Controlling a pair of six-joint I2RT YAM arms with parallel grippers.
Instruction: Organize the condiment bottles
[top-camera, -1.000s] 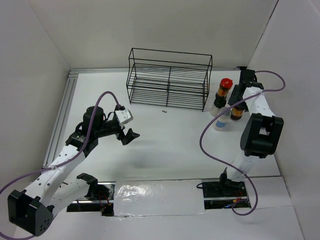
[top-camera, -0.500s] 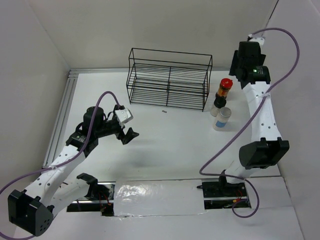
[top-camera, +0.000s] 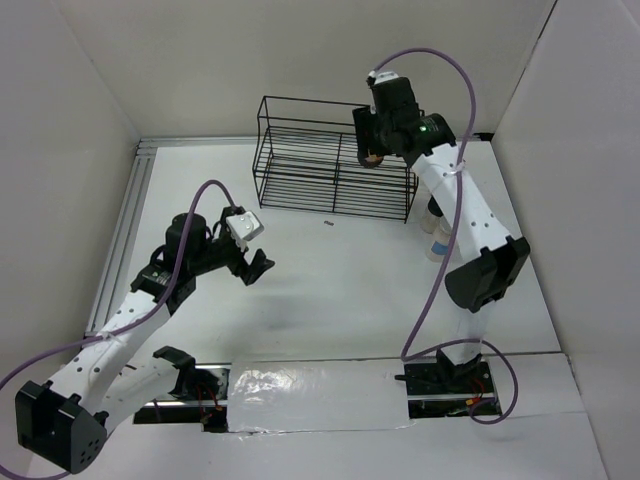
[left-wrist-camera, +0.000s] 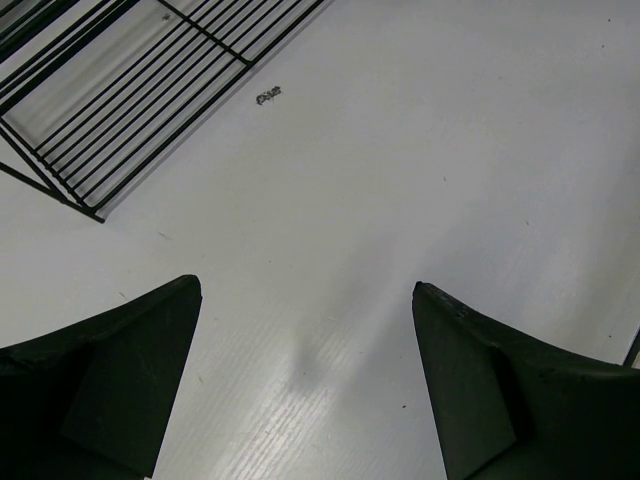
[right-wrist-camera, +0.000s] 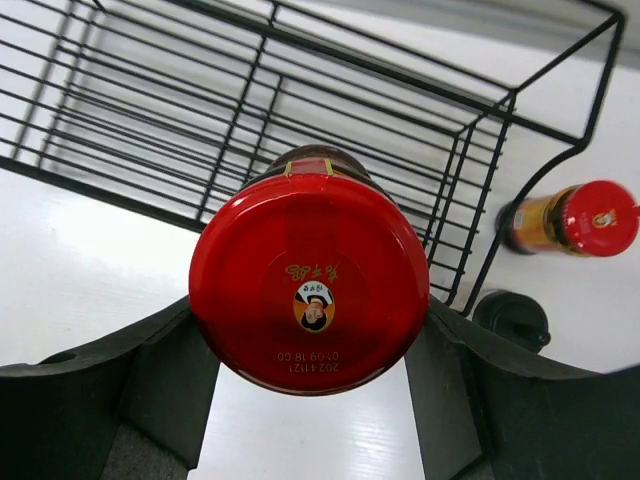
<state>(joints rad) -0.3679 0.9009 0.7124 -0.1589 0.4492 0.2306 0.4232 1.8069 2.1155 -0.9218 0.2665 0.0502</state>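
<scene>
Red-capped amber bottle (right-wrist-camera: 308, 290) is clamped in the right tool (top-camera: 373, 155), held in the air over the right part of the wire rack (top-camera: 335, 170). A second red-capped bottle (right-wrist-camera: 570, 222) and a black-capped bottle (right-wrist-camera: 511, 318) stand on the desk (left-wrist-camera: 450, 150) just off the rack's right end. The left tool (left-wrist-camera: 305, 385) hangs released above the desk.

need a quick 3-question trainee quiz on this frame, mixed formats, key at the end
1. How many bottles stand inside the wire rack?
2. True or false: the left hand holds a bottle.
3. The right hand grips the red-capped bottle. Where is that bottle? A) lying inside the rack B) held in the air over the rack C) next to the left hand

Key: 1. zero, the rack is empty. 2. false, it is open with nothing between its fingers. 3. B.
</scene>
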